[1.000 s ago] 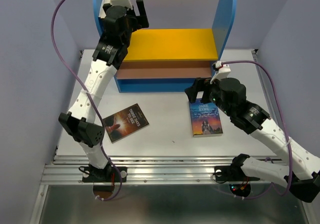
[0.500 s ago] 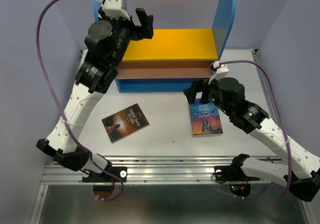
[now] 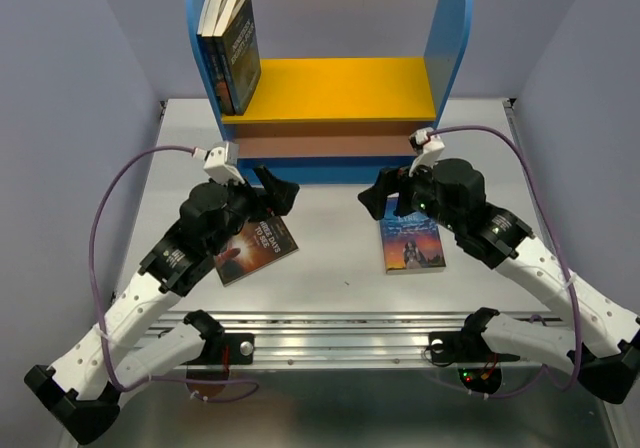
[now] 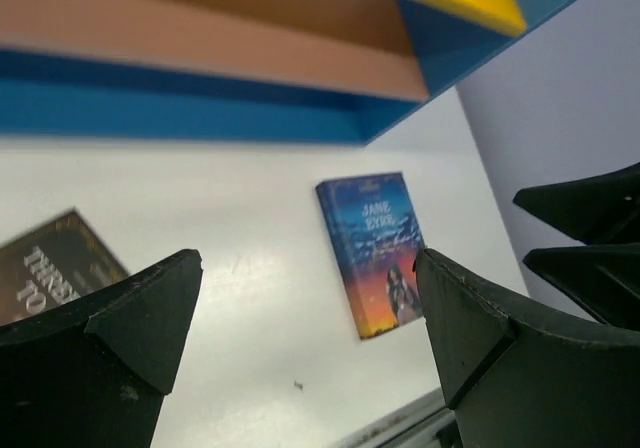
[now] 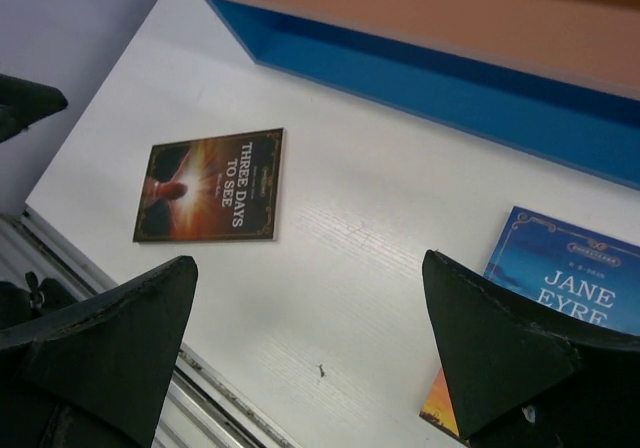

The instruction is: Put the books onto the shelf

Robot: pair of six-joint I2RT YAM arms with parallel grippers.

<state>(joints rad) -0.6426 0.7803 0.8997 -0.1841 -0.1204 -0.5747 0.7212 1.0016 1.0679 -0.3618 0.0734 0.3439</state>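
The small shelf unit (image 3: 340,86), with round-topped blue side panels, a yellow upper board, a brownish-pink lower board and a blue base, stands at the far edge of the white table (image 3: 340,263). There are five thin paperbacks in all. Three dark paperbacks (image 3: 232,48) stand upright at the left end of the yellow board, leaning on the left panel. The other two lie flat on the table: the dark brown paperback (image 5: 212,186) toward the near-left corner, and the blue-orange sunset paperback (image 4: 380,253) right of the middle, just in front of the shelf's base. There is one shelf and two arms.

The left gripper (image 3: 280,190) hangs over the far corner of the dark brown paperback with its jaws spread wide and nothing in them. The right gripper (image 3: 378,194) hangs over the far end of the sunset paperback, equally wide and empty. Neither one touches its book.

The likely trouble is the flat lie of the books. A thin cover offers no edge to pinch, so closing fingers may only push it across the table. The two grippers are also near each other in front of the base, so lifting both at once risks a clash. A careless placement could also topple the leaning books.
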